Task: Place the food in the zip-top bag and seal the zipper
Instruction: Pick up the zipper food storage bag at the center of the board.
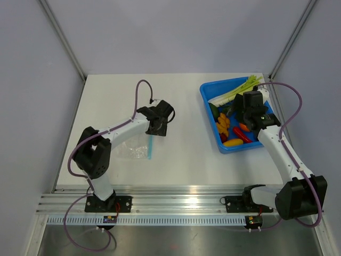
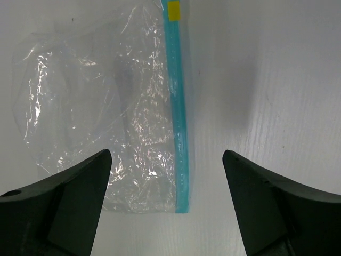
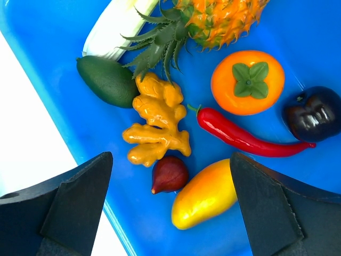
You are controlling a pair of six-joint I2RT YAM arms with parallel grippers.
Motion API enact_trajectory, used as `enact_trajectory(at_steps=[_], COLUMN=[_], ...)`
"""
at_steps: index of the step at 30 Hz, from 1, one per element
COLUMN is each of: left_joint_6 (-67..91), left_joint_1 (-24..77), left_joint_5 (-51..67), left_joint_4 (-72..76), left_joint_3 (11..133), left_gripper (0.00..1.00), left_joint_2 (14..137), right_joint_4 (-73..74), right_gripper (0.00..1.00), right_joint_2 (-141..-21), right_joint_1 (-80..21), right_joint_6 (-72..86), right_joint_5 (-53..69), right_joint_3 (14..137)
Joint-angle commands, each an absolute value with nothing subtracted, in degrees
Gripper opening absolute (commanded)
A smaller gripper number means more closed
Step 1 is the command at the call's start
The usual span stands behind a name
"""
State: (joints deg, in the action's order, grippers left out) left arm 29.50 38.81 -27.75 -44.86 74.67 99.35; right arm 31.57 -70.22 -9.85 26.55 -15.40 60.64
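The clear zip-top bag [image 1: 134, 149] lies flat on the table's left side; in the left wrist view the bag [image 2: 101, 106] shows its blue-green zipper [image 2: 178, 117] along the right edge. My left gripper [image 2: 167, 160] is open and hovers over the bag's zipper end; from above the left gripper [image 1: 159, 127] sits just beyond the bag. My right gripper [image 3: 171, 160] is open above the blue tray [image 3: 58, 90], over the lumpy orange cluster [image 3: 156, 121], a yellow oblong piece [image 3: 205, 193] and a red chili [image 3: 240, 136]. From above the right gripper [image 1: 242, 118] hangs over the tray [image 1: 209, 92].
The tray also holds a leek stalk [image 1: 234, 89], a green avocado-like piece [image 3: 108, 80], a pineapple [image 3: 213, 18], a round orange fruit with green top [image 3: 248, 81], a dark plum [image 3: 314, 113] and a small maroon fig [image 3: 170, 174]. Frame posts stand at the back corners.
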Motion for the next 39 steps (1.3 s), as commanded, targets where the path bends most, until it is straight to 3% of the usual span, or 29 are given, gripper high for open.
enact_trajectory(at_steps=[1,5,13,21,25,30,36,39], left_joint_6=[31.64,31.64,31.9,32.87,34.54,34.8,34.28,33.58], left_joint_1=[39.72,39.9,39.9,39.82,39.11,38.24,37.18,36.39], left_joint_5=[-31.03,-30.76,-35.24,-36.03,-35.86,-33.84,-31.47,-28.4], left_joint_4=[-45.18,-44.21,-46.13,-45.44,-45.71,-44.47,-41.84,-39.3], left_joint_3=[76.64,76.99,80.77,78.06,76.74,75.32,73.48,71.72], left_gripper=[0.88,0.86,0.69,0.68,0.49,0.48,0.55,0.47], left_joint_2=[100.37,101.51,106.87,109.51,110.92,112.41,113.55,113.47], right_joint_4=[29.97,30.76,31.02,31.46,32.26,32.26,32.7,33.05], right_gripper=[0.99,1.0,0.99,0.99,0.99,1.0,0.99,0.99], right_joint_2=[-68.64,-67.86,-66.8,-65.83,-66.53,-66.71,-66.62,-66.71], right_joint_1=[-10.02,-10.02,-10.02,-10.02,-10.02,-10.02,-10.11,-10.11], right_joint_6=[26.28,26.28,26.81,26.54,26.46,26.89,26.81,26.89], right_joint_5=[-14.86,-15.2,-15.29,-16.26,-16.7,-16.26,-16.17,-16.35], right_joint_3=[60.21,60.03,59.06,58.45,58.89,58.97,59.15,59.41])
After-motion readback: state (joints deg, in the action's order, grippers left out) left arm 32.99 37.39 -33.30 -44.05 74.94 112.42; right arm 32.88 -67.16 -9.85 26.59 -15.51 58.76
